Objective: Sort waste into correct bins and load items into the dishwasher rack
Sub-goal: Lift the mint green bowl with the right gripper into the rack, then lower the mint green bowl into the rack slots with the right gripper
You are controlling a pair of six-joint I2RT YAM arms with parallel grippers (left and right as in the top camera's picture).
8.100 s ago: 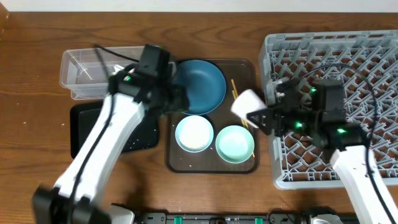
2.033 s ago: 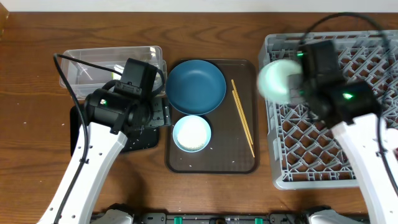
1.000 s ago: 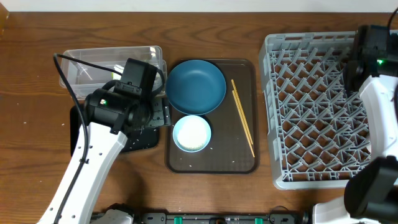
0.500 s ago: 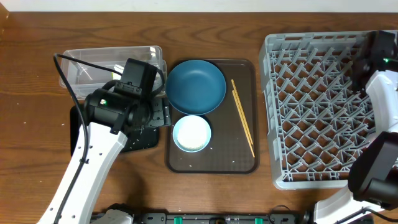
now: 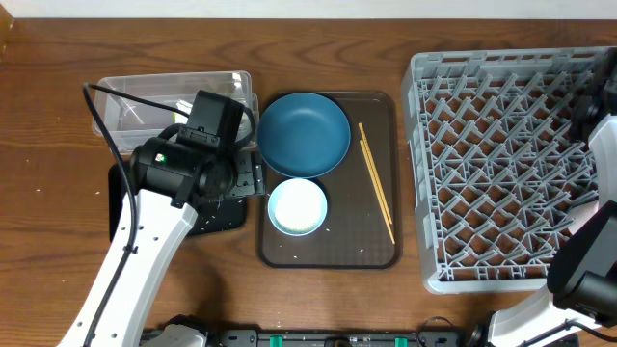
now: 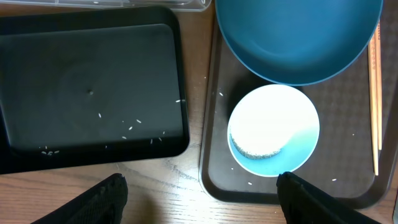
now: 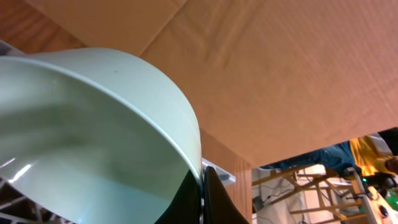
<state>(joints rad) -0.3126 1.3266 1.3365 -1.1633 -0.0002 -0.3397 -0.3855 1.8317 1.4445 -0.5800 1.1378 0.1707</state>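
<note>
The mint bowl point(image 7: 93, 137) is off the table, taken by its rim in the right fingers point(image 7: 186, 205), which are pressed together on the thin wall at a single edge point. That arm sits at the far right edge of the rack point(image 5: 501, 164), largely outside the overhead view. The bowl looks rigid, light and glossy. A one-point rim pinch is judged liable to swing or slip, so it should be lowered gently between the pegs before release. The left fingers point(image 6: 102, 199) are spread wide and hold nothing, hovering over the seam between the black tray point(image 6: 87, 68) and the brown tray point(image 6: 345, 168). On the brown tray lie the dish point(image 5: 304, 133), the blue bowl point(image 6: 273, 129) with rice in it, and the chopsticks point(image 5: 376, 181). The blue bowl is best taken at the rim and kept level; the dish is wider and probably heavier, so it wants a firm rim grip. The chopsticks are thin and lie low — apt to roll.
</note>
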